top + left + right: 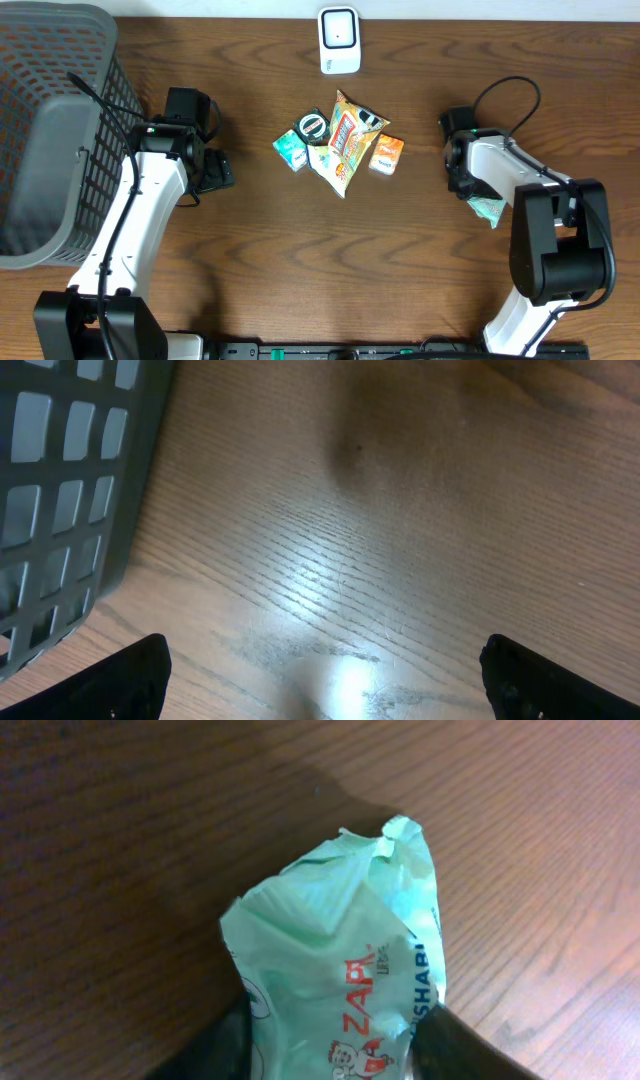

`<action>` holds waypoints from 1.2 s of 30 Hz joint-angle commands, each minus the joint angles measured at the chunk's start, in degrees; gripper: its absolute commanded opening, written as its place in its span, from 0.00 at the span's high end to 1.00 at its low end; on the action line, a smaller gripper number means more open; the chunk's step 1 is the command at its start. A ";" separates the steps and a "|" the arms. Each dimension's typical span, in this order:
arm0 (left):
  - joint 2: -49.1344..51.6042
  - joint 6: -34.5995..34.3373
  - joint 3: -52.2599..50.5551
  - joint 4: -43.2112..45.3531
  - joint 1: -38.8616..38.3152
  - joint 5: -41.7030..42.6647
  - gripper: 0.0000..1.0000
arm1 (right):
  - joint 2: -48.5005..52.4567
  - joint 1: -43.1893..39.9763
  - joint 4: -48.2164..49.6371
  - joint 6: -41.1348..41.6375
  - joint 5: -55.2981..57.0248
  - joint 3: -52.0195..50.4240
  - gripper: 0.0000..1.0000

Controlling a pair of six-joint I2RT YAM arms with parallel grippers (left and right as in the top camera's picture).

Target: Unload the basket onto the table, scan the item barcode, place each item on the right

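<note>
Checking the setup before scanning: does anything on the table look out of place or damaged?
One green packet lies away from the snack pile, over at the right gripper, pinched between its fingers. Its top edge looks crumpled and folded in the right wrist view. Nothing appears spilled.

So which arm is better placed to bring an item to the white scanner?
Probably the right: the right gripper pinches the green packet; the left gripper hangs open, holding nothing.
</note>
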 commanded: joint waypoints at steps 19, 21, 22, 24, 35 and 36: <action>0.00 -0.76 -0.33 -0.15 0.20 -1.18 0.02 | 1.92 -3.93 -18.08 -36.70 -96.17 17.73 0.99; 0.00 -0.76 -0.33 -0.17 0.20 -1.18 0.02 | 1.92 -3.02 -16.85 -37.44 -96.91 15.82 0.99; 0.00 -0.79 -0.33 -0.15 0.20 -1.18 0.02 | 1.95 -2.36 -15.45 -37.40 -96.91 14.16 0.99; -0.02 -0.76 -0.33 -0.17 0.20 -1.18 0.02 | 1.99 -1.68 -12.96 -37.33 -97.57 11.63 0.99; -0.02 -0.76 -0.33 -0.17 0.20 -1.18 0.02 | 2.03 -2.84 8.76 -21.22 -88.32 -5.64 0.89; 0.00 -0.76 -0.33 -0.15 0.20 -1.18 0.02 | 2.03 -3.19 8.26 -21.24 -84.08 -5.64 0.77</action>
